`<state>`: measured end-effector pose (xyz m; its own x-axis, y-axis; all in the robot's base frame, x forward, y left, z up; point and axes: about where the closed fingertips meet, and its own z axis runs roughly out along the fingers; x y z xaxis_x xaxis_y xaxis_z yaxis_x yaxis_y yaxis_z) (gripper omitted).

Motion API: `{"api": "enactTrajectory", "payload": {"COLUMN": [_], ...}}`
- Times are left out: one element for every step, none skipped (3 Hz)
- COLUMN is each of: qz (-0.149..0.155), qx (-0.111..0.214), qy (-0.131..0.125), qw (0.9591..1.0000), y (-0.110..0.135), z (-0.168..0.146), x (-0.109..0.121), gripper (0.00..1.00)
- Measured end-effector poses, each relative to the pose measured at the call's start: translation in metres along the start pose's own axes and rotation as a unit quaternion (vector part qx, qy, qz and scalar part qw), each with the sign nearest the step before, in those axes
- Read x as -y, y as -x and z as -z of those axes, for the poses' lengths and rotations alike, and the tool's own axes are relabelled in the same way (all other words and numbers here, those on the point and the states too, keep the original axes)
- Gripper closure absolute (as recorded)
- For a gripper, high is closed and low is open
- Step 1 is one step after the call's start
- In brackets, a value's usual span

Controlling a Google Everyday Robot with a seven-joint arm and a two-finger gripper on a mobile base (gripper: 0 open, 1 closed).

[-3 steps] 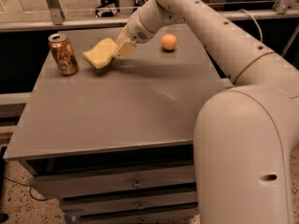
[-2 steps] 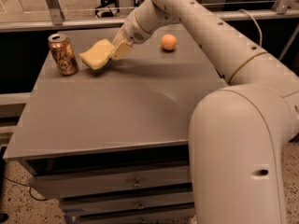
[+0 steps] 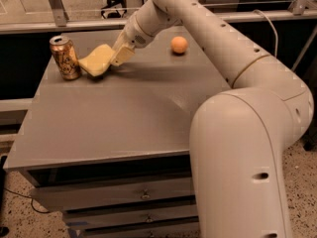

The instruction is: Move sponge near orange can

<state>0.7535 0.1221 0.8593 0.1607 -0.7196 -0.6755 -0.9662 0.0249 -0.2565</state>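
The orange can (image 3: 65,57) stands upright at the far left of the grey table (image 3: 124,113). The pale yellow sponge (image 3: 96,61) hangs tilted just right of the can, its lower edge at or just above the tabletop. My gripper (image 3: 119,55) is opening at the sponge's right edge, reaching in from the upper right. No gap shows between sponge and can.
A small orange ball (image 3: 179,44) lies on the table's far right part. My arm crosses above the right side of the table. Drawers sit below the table's front edge. A rail and glass wall run behind the table.
The gripper has carried the sponge a little further left and lower, closer to the can.
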Motion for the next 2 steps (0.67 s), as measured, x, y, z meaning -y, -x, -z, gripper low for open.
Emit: {"api": "enactTrajectory", "payload": {"qz": [0.004,0.009], "qx": [-0.002,-0.002], "qy": [0.005,0.008], "qw": [1.0,0.9999], "y": [0.0028,0.0056], "z": [-0.0048,-0.0075], "x": [-0.0018,-0.0026], "gripper": [0.43,0.18]}}
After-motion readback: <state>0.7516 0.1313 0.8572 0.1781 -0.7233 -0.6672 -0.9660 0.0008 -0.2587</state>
